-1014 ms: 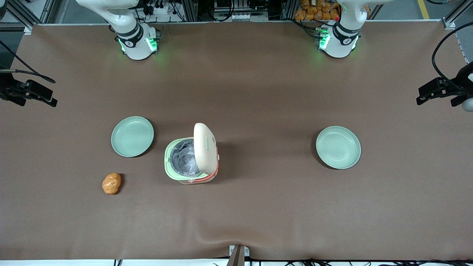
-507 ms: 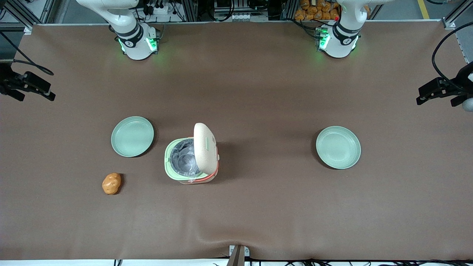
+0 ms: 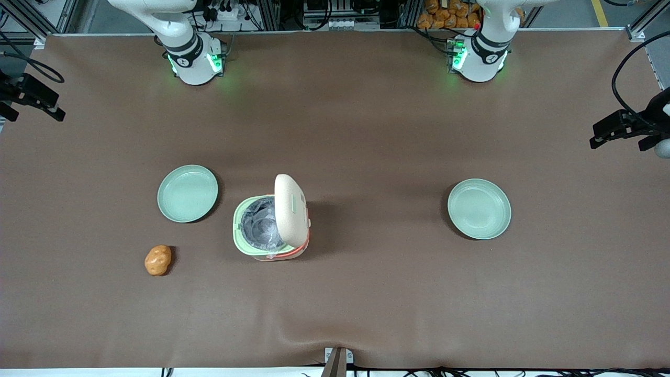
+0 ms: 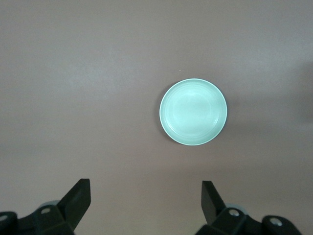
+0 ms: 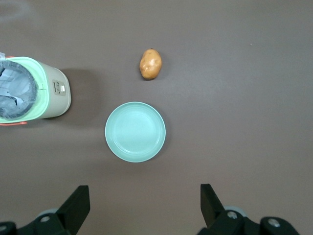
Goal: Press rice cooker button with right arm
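Cooker (image 3: 271, 219) sits mid-table with its lid raised upright, between two green plates, a potato (image 3: 158, 260) nearer the front camera. Only the right wrist view shows the cooker's front panel (image 5: 59, 88), facing the plate (image 5: 135, 131) beside it. Right arm's gripper (image 5: 145, 208) hangs high at the working arm's end of the table, well apart from the cooker, fingers spread, holding nothing.

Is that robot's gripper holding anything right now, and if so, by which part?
Nothing is held. The gripper is open and empty, hanging high above the table, over the pale green plate near the rice cooker.
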Action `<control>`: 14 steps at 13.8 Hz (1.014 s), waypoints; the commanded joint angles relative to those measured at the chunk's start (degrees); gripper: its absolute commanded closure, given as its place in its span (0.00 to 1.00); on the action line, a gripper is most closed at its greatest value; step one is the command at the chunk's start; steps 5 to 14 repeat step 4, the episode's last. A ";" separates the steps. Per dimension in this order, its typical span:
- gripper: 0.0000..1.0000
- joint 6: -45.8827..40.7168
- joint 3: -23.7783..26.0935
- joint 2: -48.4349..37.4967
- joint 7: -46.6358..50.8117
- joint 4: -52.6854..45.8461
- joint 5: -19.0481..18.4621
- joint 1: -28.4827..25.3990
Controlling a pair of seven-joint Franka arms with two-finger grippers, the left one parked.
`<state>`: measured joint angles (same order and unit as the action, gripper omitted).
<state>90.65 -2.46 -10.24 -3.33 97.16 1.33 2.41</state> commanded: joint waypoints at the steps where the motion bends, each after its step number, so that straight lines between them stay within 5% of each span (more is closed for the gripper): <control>1: 0.00 -1.34 0.78 -0.66 -1.85 -0.74 -1.24 0.84; 14: 0.00 -2.76 0.61 -0.31 -1.59 -1.19 -1.50 0.93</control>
